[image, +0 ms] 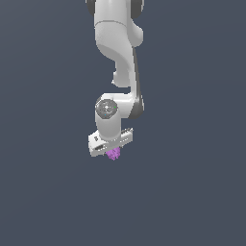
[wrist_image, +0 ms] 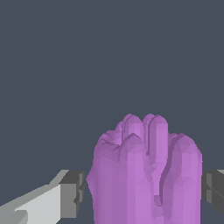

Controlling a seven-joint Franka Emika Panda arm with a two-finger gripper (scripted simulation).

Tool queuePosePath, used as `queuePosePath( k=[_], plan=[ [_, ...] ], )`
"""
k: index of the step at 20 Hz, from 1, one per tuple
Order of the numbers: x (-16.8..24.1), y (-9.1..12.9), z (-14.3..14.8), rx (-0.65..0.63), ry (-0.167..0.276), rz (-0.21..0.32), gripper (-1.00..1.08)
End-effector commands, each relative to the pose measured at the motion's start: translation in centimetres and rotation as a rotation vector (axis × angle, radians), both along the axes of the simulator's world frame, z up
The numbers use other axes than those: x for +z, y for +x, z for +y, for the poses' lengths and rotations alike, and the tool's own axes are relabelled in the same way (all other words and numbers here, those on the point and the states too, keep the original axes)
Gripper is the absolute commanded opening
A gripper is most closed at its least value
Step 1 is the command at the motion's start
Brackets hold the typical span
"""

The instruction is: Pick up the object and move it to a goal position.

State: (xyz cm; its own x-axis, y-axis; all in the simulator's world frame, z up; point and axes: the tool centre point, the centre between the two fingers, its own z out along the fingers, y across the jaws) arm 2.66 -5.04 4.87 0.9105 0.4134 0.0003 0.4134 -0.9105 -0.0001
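White Franka Panda arm (image: 120, 53) descending from the top of the exterior view, its wrist turned downward and ending in a white, block-shaped end effector (image: 113, 153) slightly left of centre in the exterior view; directly beneath the end effector body sits the small, bright purple-magenta, lumpy blob with a ridged, bumpy surface (image: 114, 154), only its lower part showing below the white housing. In the wrist view the same purple blob (wrist_image: 146, 175) fills the space between the two grey finger pads (wrist_image: 73, 192), one pad on each side of it, each pad lying against or just beside a flank of the blob, so the end effector (wrist_image: 144, 192) appears clamped on the blob; exact contact at the pad partly cut off by the picture edge cannot be confirmed. The surrounding dark slate-blue ground (image: 192, 192) is uniform, and whether the blob rests on it or hangs above it cannot be told
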Motion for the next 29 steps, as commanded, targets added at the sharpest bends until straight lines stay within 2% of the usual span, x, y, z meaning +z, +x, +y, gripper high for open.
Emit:
queuePosePath(
  k=[1, 6, 20, 24, 29],
  plan=[
    [0.8, -0.3, -0.8, -0.001, 0.000, -0.001, -1.00],
    [3.4, -1.4, -3.5, -0.001, 0.000, -0.001, -1.00],
    [13.8, -5.4, -14.4, -0.001, 0.001, 0.000, -1.00],
    [15.4, -5.9, -16.1, -0.001, 0.001, 0.000, -1.00],
    [15.9, -5.9, -16.7, -0.001, 0.000, 0.000, -1.00]
  ],
)
